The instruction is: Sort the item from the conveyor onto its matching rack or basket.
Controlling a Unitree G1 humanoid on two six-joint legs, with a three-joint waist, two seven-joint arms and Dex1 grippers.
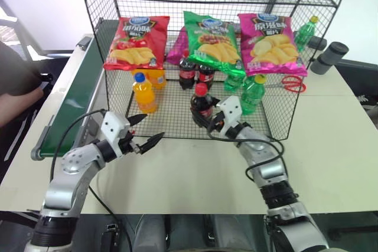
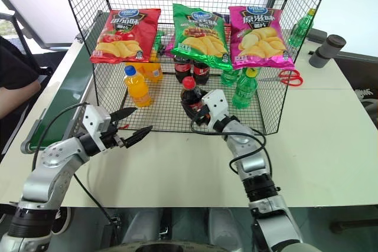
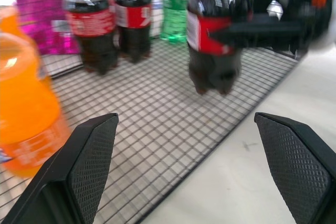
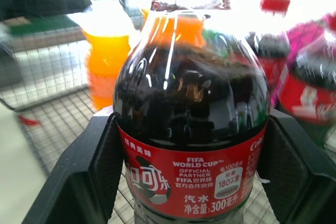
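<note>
Right claw (image 1: 211, 123) clamped on cola bottle (image 1: 201, 104) over black wire rack (image 1: 177, 123) floor, left claw (image 1: 145, 131) spread wide, empty, beside the rack's front edge

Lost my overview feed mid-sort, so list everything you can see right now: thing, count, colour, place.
cola bottle: one, dark with red cap, upright at the rack's front edge, in the right gripper
other cola bottles: two, mid rack floor
orange-drink bottles: two, rack floor, left
green bottles: about three, right side of the rack
chip bags: four, red, green, magenta in a row above the bottles, another magenta behind the colas
rack: one, black wire mesh, on the table
conveyor: one, dark green, left of the rack
scissors: one, red, right of the rack
left gripper: open, holding nothing
right gripper: shut on the cola bottle
</note>
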